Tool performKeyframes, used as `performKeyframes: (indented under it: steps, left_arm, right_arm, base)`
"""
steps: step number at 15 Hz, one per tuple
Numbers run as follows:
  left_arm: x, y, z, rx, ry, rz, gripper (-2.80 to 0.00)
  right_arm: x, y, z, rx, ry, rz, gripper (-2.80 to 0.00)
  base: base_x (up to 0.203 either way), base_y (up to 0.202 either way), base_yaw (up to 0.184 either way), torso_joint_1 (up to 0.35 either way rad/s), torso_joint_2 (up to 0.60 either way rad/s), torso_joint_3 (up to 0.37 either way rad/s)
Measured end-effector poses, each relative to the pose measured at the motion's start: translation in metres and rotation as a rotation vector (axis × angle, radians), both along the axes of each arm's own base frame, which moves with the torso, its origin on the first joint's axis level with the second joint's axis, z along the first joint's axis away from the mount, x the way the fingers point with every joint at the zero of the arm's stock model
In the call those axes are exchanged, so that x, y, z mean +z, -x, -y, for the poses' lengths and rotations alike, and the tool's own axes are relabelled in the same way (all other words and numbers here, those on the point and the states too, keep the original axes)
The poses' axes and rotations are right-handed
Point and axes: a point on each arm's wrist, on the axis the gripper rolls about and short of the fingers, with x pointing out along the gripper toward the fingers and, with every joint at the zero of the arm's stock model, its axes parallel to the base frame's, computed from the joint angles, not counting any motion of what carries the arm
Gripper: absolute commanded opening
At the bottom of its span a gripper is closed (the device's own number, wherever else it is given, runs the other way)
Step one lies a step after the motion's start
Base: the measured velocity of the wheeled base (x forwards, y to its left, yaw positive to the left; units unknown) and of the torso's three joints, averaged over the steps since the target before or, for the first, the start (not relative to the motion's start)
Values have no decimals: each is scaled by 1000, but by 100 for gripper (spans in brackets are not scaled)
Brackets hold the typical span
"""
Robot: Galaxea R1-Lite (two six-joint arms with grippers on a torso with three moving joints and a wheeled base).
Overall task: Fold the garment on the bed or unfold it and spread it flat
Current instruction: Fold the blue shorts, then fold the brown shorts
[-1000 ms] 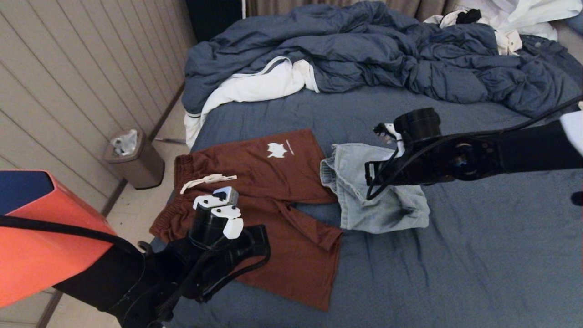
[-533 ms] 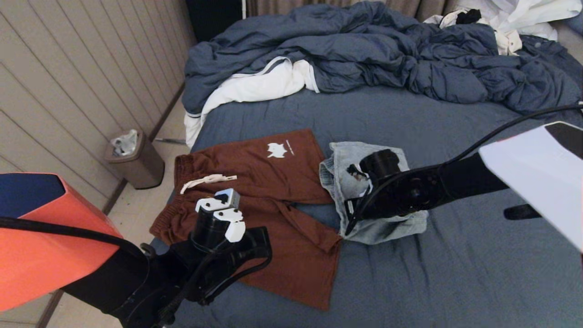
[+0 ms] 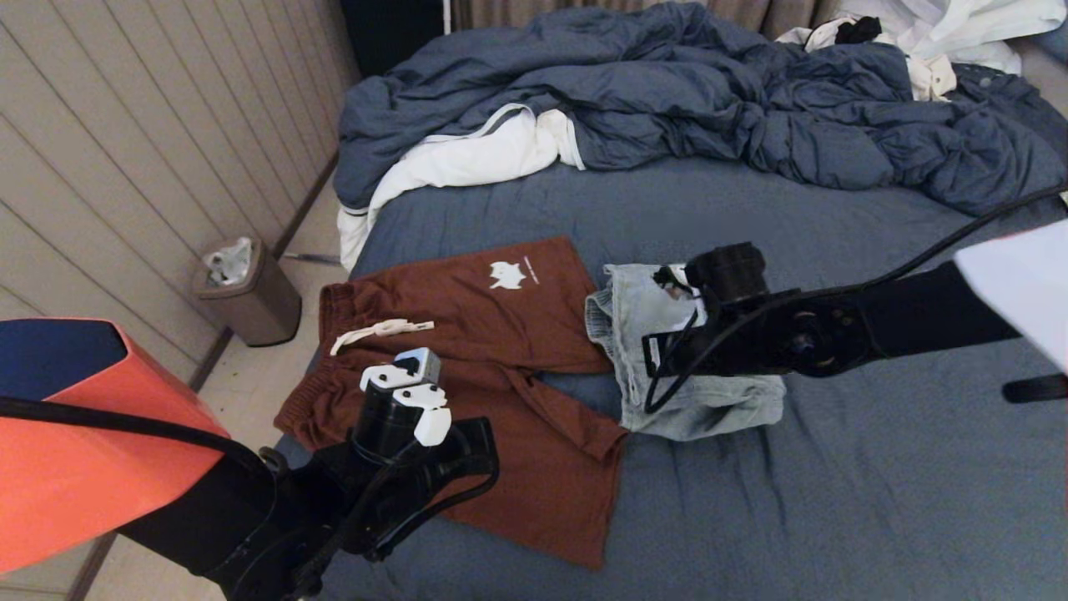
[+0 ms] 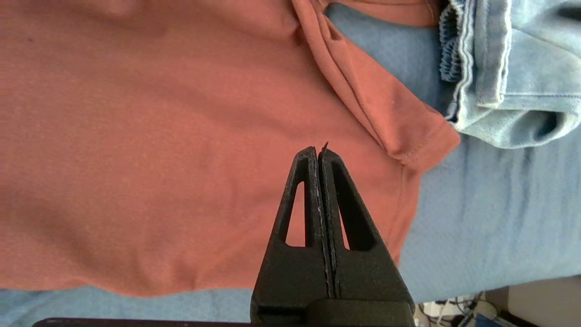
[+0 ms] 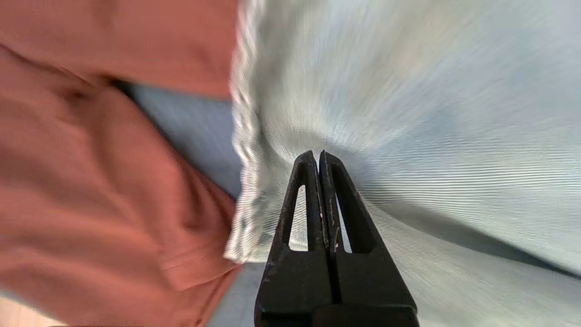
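Note:
Rust-red shorts (image 3: 501,351) with a white logo and drawstring lie spread flat on the bed (image 3: 834,501), near its left edge. Light denim shorts (image 3: 709,409) lie bunched just to their right, touching the red hem. My left gripper (image 4: 318,152) is shut and empty, hovering over the near leg of the red shorts (image 4: 159,136). My right gripper (image 5: 317,156) is shut with nothing between its fingers, its tip close above the denim shorts (image 5: 431,113). In the head view the right wrist (image 3: 734,317) covers the middle of the denim.
A rumpled blue duvet (image 3: 667,92) and white linens (image 3: 467,159) fill the far part of the bed. The bed's left edge runs beside a floor strip with a small bin (image 3: 246,292) and a panelled wall. Bare sheet stretches right of the denim.
The right arm swung down and left over the denim, then came back up and to the right; the denim's lower edge shifted slightly. The left arm has barely moved.

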Motion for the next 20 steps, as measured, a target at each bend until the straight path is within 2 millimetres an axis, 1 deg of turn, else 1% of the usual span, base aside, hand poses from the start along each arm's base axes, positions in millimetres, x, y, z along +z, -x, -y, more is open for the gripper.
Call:
performKeyframes:
  steps: [2,4,6,8,9,11,13,14,16,17,18,20]
  left_arm:
    - [1,0,0,4,-2,5,-280]
    - [3,-1,-2,28,-7,19,-280]
    - [7,-3,-6,56,-12,34,-280]
    - [10,-12,-19,96,-23,44,-280]
    - [13,-19,-31,118,-41,50,-280]
    - [17,-32,-61,152,-93,52,-280]
    - [19,-44,-101,186,-142,42,-280]
    - [19,-48,-121,204,-156,36,-280]
    - [13,-51,-164,229,-157,4,-280]
    - [9,-50,-179,217,-141,-10,-280]
    - [3,-47,-188,195,-123,-27,-280]
    - [-5,-38,-194,182,-117,-32,-280]
  right_arm:
    - [25,15,5,1,-15,42,-280]
    - [44,31,11,-1,-26,60,-280]
    - [48,44,15,-1,-33,52,-280]
    - [43,55,14,-1,-47,21,-280]
    - [40,61,9,3,-58,-4,-280]
    - [31,74,2,10,-51,-111,-280]
    - [20,86,-5,10,-40,-214,-280]
    - [19,88,-9,20,-38,-223,-280]
    - [14,92,-19,53,-28,-239,-280]
    - [11,94,-25,69,-22,-247,-280]
    - [9,96,-31,86,-16,-253,-280]
    - [6,101,-41,116,-3,-263,-280]
  base:
    - [0,0,0,0,0,0]
    - [0,0,0,0,0,0]
    - [0,0,0,0,0,0]
    - [0,0,0,0,0,0]
    - [0,0,0,0,0,0]
    - [0,0,0,0,0,0]
    - [0,0,0,0,0,0]
    - [0,0,0,0,0,0]
    - [0,0,0,0,0,0]
    - [0,0,0,0,0,0]
    - [0,0,0,0,0,0]
    - [0,0,0,0,0,0]
